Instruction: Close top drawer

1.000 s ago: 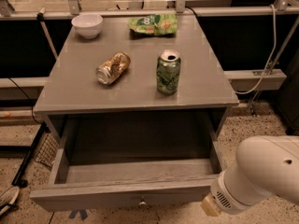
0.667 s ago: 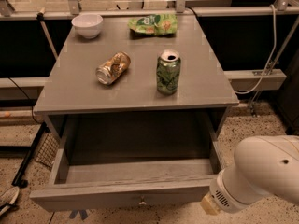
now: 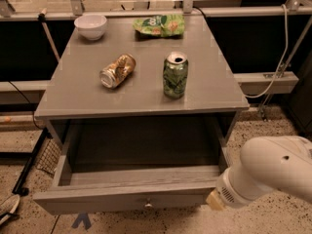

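Observation:
The top drawer [image 3: 122, 200] is a wide grey wooden drawer pulled far out from under the grey table top [image 3: 141, 94]. It is empty inside. A small round metal knob [image 3: 147, 204] sits at the centre of its flat front panel. My white arm [image 3: 265, 174] comes in from the lower right, its end next to the drawer's right front corner. The gripper's short beige fingers are visible at the arm's end.
On the table top stand an upright green can [image 3: 175, 75], a gold can lying on its side [image 3: 117, 71], a white bowl [image 3: 90, 26] and a green snack bag [image 3: 160, 25]. A railing and cables run behind. Speckled floor lies around.

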Tool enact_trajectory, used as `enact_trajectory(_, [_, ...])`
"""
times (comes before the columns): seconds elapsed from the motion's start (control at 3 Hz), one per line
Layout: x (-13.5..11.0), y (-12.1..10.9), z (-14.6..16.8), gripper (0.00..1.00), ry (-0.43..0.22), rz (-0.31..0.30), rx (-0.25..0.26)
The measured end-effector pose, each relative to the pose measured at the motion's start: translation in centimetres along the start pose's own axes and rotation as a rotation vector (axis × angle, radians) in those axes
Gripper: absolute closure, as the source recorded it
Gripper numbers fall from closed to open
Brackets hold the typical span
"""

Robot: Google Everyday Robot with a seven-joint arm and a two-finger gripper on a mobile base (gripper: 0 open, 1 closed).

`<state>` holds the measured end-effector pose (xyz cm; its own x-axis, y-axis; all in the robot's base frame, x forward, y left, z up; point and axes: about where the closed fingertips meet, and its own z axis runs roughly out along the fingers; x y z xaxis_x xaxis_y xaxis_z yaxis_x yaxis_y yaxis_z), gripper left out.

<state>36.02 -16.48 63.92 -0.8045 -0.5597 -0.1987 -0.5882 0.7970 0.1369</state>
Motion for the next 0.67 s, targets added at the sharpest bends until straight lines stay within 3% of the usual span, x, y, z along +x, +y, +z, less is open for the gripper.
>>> enact_trajectory(0.67, [-2.0,-1.7,0.8,1.00,-0.052,-0.017,0.008])
